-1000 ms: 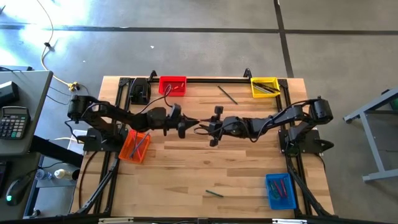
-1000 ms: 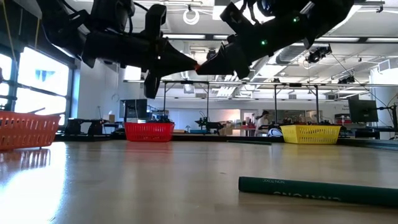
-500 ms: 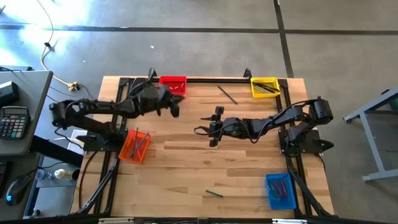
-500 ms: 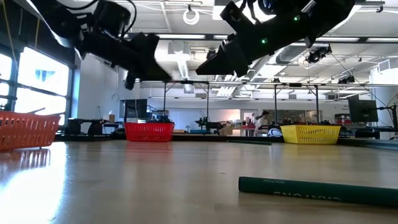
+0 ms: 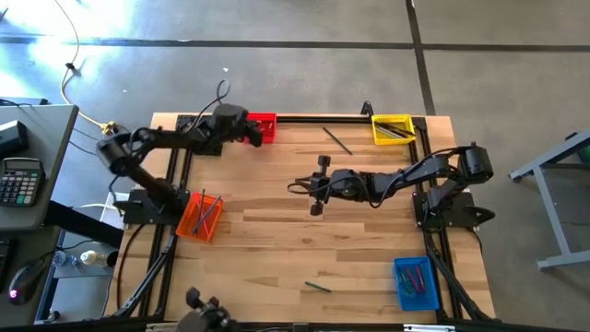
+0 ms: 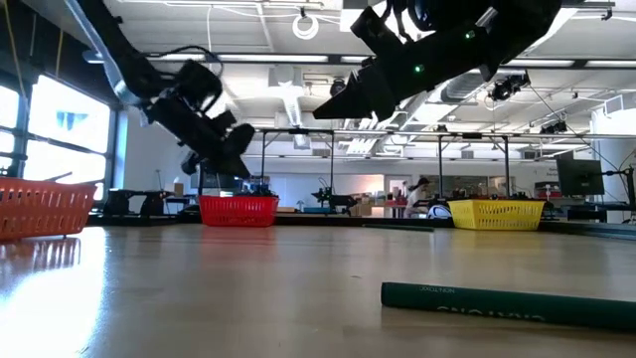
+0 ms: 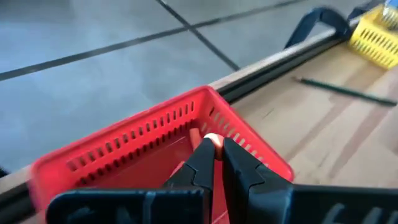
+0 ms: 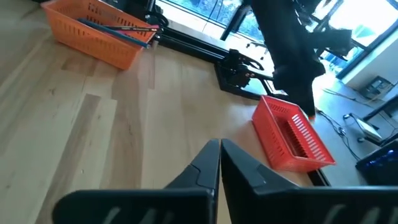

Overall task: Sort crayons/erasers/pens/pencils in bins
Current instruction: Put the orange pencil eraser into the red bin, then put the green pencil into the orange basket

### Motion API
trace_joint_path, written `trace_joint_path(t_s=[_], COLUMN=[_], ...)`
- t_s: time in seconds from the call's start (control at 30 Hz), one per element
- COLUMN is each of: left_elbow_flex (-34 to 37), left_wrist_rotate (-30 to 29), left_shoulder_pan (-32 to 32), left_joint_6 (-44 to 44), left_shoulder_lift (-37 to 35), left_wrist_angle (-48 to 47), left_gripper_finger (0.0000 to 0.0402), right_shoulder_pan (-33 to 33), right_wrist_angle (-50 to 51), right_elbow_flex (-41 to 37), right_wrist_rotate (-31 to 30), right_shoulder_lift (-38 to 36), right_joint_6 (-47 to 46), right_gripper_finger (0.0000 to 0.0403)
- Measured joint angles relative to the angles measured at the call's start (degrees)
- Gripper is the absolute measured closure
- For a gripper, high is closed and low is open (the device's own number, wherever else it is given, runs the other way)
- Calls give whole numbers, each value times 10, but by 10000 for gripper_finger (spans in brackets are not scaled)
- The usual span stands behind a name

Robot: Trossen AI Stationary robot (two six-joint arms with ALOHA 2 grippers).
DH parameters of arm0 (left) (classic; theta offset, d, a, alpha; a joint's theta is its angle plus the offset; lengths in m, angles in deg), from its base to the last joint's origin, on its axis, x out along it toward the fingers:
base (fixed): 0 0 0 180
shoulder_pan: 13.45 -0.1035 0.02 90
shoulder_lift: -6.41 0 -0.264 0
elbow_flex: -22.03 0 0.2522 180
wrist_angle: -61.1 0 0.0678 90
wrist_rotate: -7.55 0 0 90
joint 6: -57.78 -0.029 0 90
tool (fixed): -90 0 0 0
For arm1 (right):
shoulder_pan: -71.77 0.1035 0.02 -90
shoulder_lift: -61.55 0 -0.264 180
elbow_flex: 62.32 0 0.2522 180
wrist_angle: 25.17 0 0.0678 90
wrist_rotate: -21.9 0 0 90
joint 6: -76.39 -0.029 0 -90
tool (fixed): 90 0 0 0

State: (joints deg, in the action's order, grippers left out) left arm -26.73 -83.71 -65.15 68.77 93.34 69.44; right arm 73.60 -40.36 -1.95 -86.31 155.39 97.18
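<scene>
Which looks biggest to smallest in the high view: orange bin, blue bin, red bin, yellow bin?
1. orange bin and blue bin: look alike, cannot rank them.
2. yellow bin.
3. red bin: shows least, but the left gripper hides part of it, so unsure.

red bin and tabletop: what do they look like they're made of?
Red bin: looks like moulded plastic, semi-gloss, given the thin walls pierced by even rows of slots. Tabletop: looks like wood, light planks with visible seams and grain, smooth with a slight sheen; solid or veneer, cannot tell.
</scene>
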Motion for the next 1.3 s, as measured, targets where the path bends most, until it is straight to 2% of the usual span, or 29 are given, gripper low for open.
trace_joint_path(t_s=[0.13, 0.2, 0.4, 0.63, 0.97, 1.1, 1.3], left_elbow_flex=[-38, -53, -77, -77, -76, -46, 18], left_wrist_rotate=[9, 10, 36, 36, 32, 32, 32], left_shoulder_pan=[-7, -10, -19, -19, -9, 9, 50], left_joint_6=[-23, -28, -29, -53, -76, -77, -89], left_shoulder_lift=[68, 94, 119, 100, 34, 7, -37], left_wrist_angle=[0, -1, 1, -4, 3, 50, 161], left_gripper_finger=[401, 401, 389, 346, 290, 300, 343], right_shoulder_pan=[0, 0, -3, -39, -56, -56, -58], right_wrist_angle=[0, -1, -57, -134, -138, -135, -108], right_elbow_flex=[0, -1, -22, -67, -75, -75, -75], right_wrist_rotate=[4, 24, 69, 126, 128, 128, 127], right_shoulder_lift=[0, 0, 0, 0, 0, 0, 0], right_joint_6=[-4, -5, -19, -75, -105, -105, -116], right_gripper_finger=[393, 398, 402, 402, 403, 403, 403])
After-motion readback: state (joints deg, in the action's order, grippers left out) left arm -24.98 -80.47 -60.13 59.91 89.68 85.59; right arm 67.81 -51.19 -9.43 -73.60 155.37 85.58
